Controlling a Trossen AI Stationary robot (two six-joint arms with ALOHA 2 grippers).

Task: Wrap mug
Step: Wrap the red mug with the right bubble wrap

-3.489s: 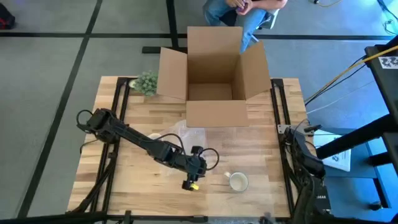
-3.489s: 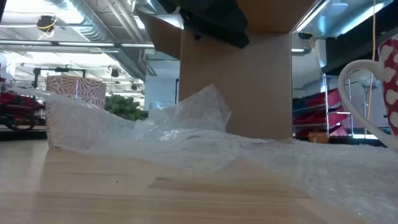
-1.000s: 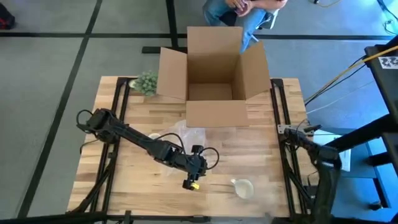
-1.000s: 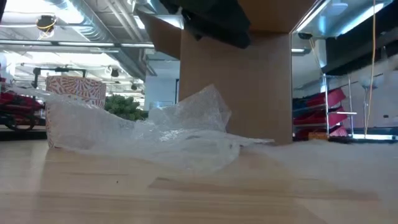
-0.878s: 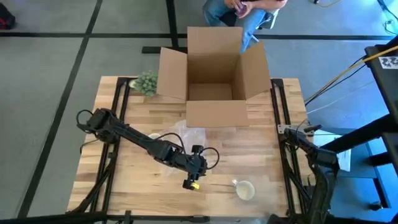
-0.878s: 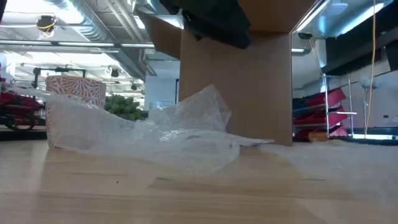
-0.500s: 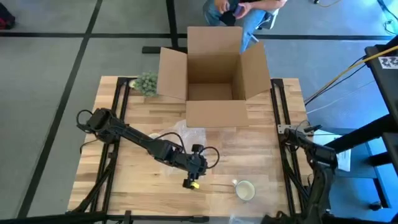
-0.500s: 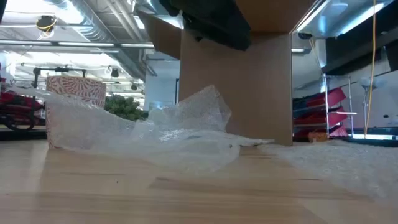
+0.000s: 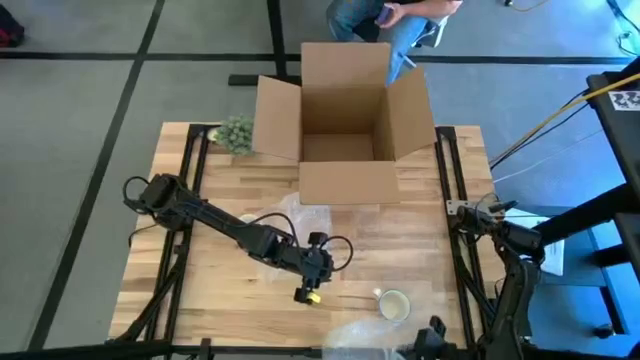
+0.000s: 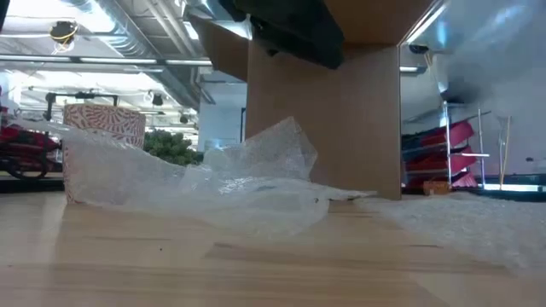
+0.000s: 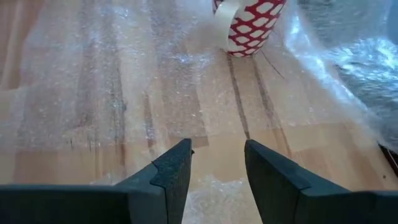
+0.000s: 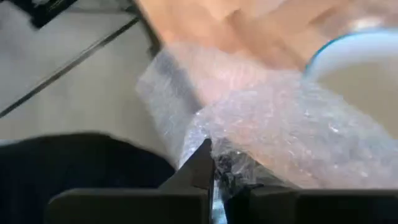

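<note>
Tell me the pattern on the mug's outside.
The mug is red with a white heart-like pattern and a cream handle, clearest in the left wrist view.

The left arm extends from the table's left side diagonally toward its centre-front. The left gripper (image 9: 309, 288) sits low over the table surface, wrist angled downward, fingers (image 11: 171, 171) parted with a clear gap between them. The right arm reaches down from the table's right edge to the front edge. The right gripper (image 12: 213, 167) is positioned at the front edge, its fingers pressed together, pinching the bubble wrap (image 12: 292, 137).
</note>
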